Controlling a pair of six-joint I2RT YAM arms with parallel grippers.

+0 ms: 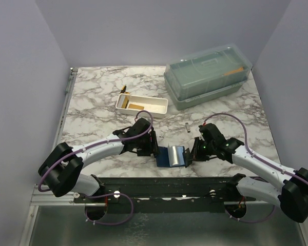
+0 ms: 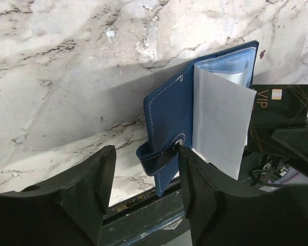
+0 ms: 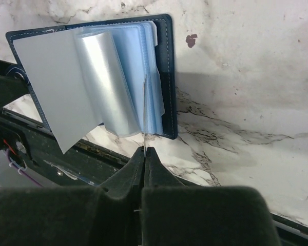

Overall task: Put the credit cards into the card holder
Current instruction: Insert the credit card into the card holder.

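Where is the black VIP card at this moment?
The VIP card shows at the right of the left wrist view, beside the open card holder; the right gripper pinches it in its jaws at the holder's sleeves.

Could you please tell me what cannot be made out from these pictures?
- Right wrist view: the held card is edge-on in the right gripper; whether its tip is inside a card holder pocket is hidden by the sleeves.
- Left wrist view: that card's lower part is behind the right gripper.
- Top view: the count of credit cards in the white tray is too small to tell; the green box contents blur behind its lid.
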